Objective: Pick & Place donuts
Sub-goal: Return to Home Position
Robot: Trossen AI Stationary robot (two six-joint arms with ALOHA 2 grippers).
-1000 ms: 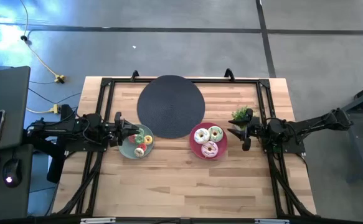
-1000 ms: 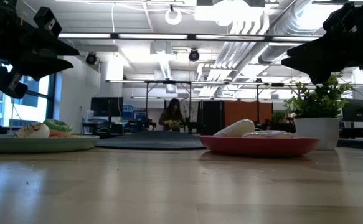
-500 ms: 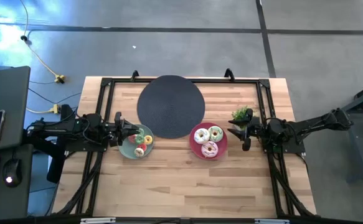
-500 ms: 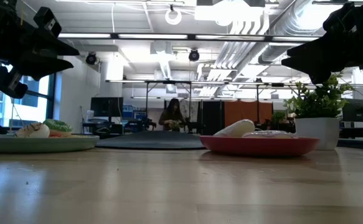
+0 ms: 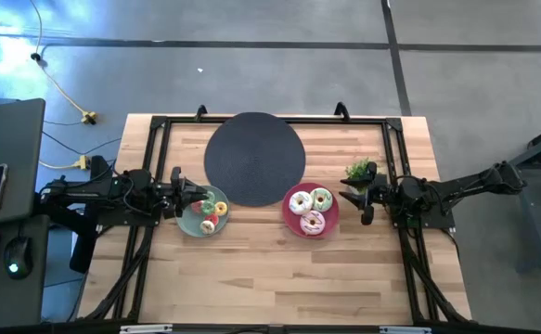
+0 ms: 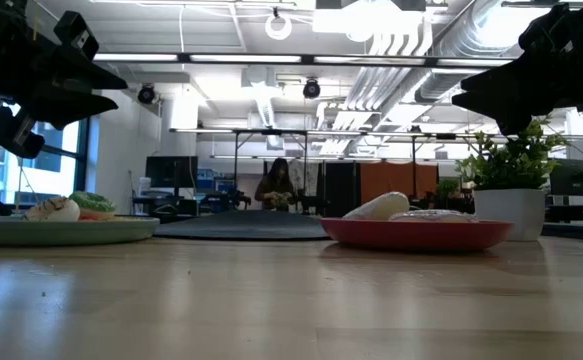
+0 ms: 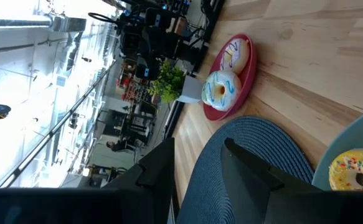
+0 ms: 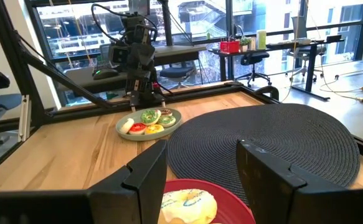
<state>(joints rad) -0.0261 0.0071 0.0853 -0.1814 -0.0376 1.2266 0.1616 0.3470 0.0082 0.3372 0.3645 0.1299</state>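
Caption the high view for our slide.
Small donuts on grey-green plate, three larger donuts on red plate; left claw and right claw flank them.

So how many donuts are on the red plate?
3, on the red plate: a white-iced donut on the left-arm side, a mint-green one on the right-arm side, a pink one below them in the high view. None looks hidden.

Three large iced donuts point(image 5: 300, 201) are lying on the round red plate point(image 5: 288, 219), right of the grey-green plate point(image 5: 188, 224) bearing small donuts point(image 5: 212, 211); the dark woven mat point(image 5: 254, 158) is lying behind both
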